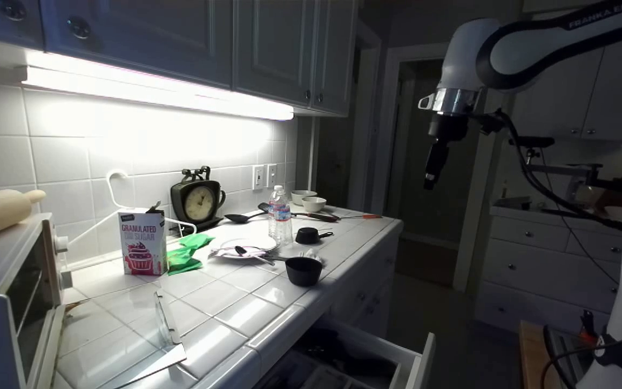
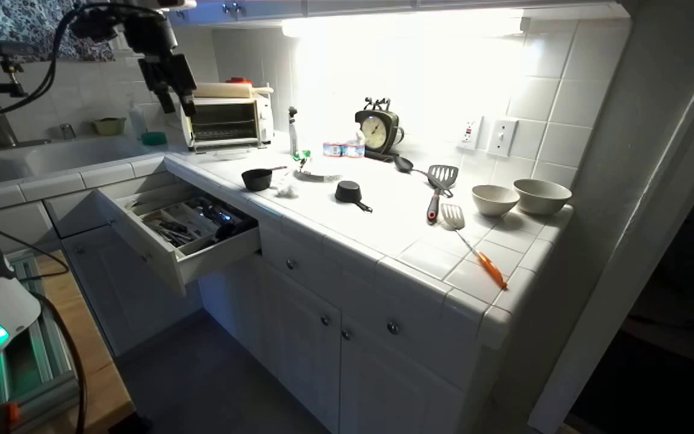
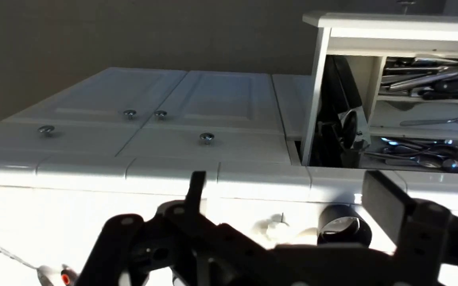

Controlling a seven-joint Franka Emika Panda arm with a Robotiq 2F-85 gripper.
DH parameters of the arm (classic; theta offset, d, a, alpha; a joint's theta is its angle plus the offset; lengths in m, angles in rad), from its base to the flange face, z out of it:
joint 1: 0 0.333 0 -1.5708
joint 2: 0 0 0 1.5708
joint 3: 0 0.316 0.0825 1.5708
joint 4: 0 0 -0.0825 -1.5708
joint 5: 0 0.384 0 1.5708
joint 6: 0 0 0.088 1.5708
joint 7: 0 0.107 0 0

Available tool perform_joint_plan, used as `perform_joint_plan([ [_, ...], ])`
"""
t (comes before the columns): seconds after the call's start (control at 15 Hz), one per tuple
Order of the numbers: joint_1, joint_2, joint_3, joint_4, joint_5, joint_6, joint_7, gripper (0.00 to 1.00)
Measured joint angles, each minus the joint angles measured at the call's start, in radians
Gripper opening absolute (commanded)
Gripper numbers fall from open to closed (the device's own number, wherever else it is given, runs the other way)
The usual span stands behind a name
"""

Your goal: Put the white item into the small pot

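Note:
The small pot (image 1: 304, 272) is black and upright, near the front edge of the white tiled counter; it also shows in an exterior view (image 2: 256, 180) and in the wrist view (image 3: 329, 215). The white item (image 2: 287, 190) is a small crumpled piece lying on the counter beside the pot. In an exterior view it is partly behind the pot (image 1: 312, 255), and it looks overexposed in the wrist view (image 3: 278, 231). My gripper (image 1: 430, 182) is high above and away from the counter, open and empty. Its fingers are spread in an exterior view (image 2: 179, 107) and in the wrist view (image 3: 284, 180).
A flatter black dish (image 2: 348, 191) with a handle lies upside down near the pot. An open cutlery drawer (image 2: 217, 263) juts out below the counter edge. A water bottle (image 1: 280, 219), white plate (image 1: 243, 244), sugar box (image 1: 143, 243) and two bowls (image 2: 495, 201) stand on the counter.

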Motion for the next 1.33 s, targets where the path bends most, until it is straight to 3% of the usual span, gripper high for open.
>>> perform_joint_plan([
  [0.53, -0.001, 0.063, -0.004, 0.025, 0.024, 0.01, 0.018, 1.0],
  [1.07, -0.046, 0.231, 0.078, 0.066, 0.04, 0.021, 0.392, 1.0],
  [1.33, -0.046, 0.377, 0.091, 0.119, 0.041, 0.121, 0.448, 1.0],
])
